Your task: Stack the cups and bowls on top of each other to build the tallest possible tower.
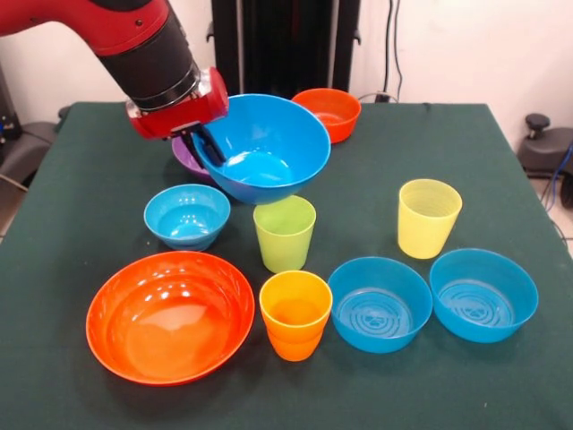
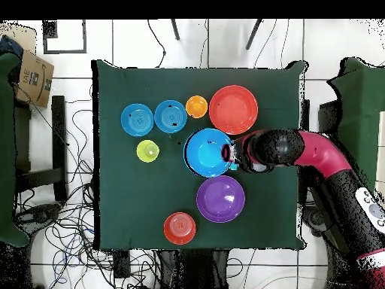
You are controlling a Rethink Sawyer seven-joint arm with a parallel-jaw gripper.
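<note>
My gripper is shut on the rim of the large blue bowl and holds it tilted above the table. It also shows in the overhead view at that bowl's edge. The large purple bowl sits just behind it. In front stand the small blue bowl, lime green cup, orange cup and large orange bowl. The pale yellow cup, two medium blue bowls and small orange bowl stand apart. No tower shows.
The green table cloth runs on past the bottom of the front view. In the overhead view the lifted bowl hides the green cup and small blue bowl. A cardboard box and cables lie on the floor beside the table.
</note>
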